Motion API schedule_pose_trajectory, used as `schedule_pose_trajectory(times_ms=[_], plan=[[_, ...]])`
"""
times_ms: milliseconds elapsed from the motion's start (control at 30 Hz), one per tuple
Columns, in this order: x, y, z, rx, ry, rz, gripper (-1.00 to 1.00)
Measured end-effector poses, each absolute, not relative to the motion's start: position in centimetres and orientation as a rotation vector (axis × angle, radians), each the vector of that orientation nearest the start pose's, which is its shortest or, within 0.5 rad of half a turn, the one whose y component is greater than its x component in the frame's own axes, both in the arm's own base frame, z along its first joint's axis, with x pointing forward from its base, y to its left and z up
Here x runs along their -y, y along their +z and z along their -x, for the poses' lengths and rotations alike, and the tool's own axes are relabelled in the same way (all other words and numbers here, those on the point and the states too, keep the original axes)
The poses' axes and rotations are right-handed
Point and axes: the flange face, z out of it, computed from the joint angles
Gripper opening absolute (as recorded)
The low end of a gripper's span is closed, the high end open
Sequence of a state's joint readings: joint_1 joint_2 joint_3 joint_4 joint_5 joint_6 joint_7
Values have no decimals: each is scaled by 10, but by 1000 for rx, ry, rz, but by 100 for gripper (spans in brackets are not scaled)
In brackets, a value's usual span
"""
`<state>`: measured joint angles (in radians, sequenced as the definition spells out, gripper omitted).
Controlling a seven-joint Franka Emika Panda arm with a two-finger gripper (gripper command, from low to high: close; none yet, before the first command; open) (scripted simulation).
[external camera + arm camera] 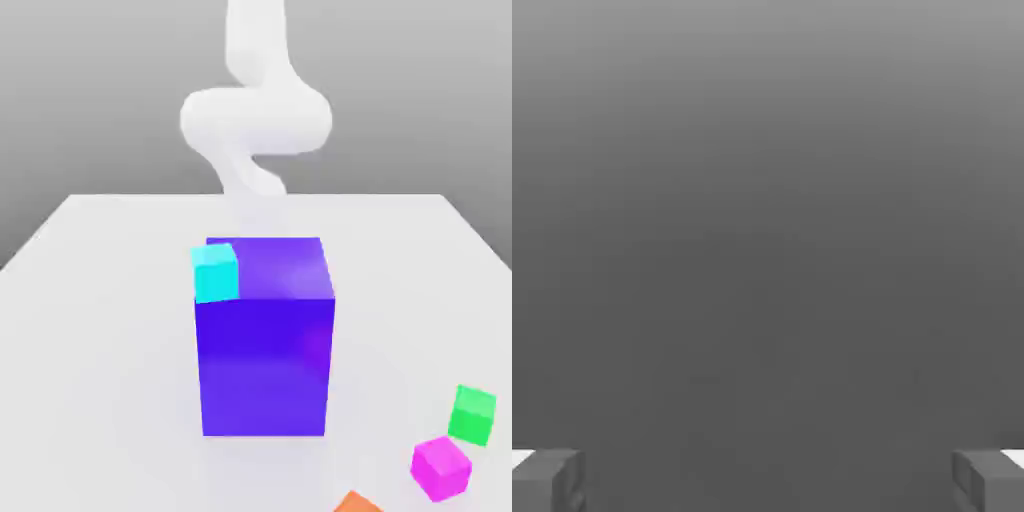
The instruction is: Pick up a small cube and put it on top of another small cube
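On the white table [90, 300], you have a tall purple block [265, 340] at the centre with a cyan cube [216, 272] against its upper corner on the exterior view's left. The green cube [471, 414] and magenta cube [440, 467] sit near each other by the front edge, on the exterior view's right, an orange cube [356, 503] just beside them. Your end effector [768, 480] is released, fingertips [547, 478] spread wide, nothing between them. The arm [255, 120] rises behind the block, so the small cubes probably lie across it; open table surrounds them
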<state>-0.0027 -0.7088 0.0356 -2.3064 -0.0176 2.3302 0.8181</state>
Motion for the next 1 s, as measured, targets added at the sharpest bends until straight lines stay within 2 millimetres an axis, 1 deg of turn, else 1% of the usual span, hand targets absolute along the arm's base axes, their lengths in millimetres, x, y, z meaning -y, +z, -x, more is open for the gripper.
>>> schedule_pose_trajectory(times_ms=[100, 233, 367, 467, 567, 700, 800, 933, 1000], plan=[[-39, 633, -417, -1019, -894, 2604, 0], [-67, 569, -455, -990, -785, 2715, 0], [-96, 500, -481, -947, -665, 2816, 0], [-118, 447, -493, -906, -566, 2884, 0], [-142, 392, -497, -853, -461, 2944, 0], [-174, 320, -491, -773, -311, 3010, 0], [-192, 268, -481, -728, -192, 3043, 0], [-217, 203, -458, -657, -34, 3071, 0], [-222, 174, -454, -647, -9, 3072, 0]])
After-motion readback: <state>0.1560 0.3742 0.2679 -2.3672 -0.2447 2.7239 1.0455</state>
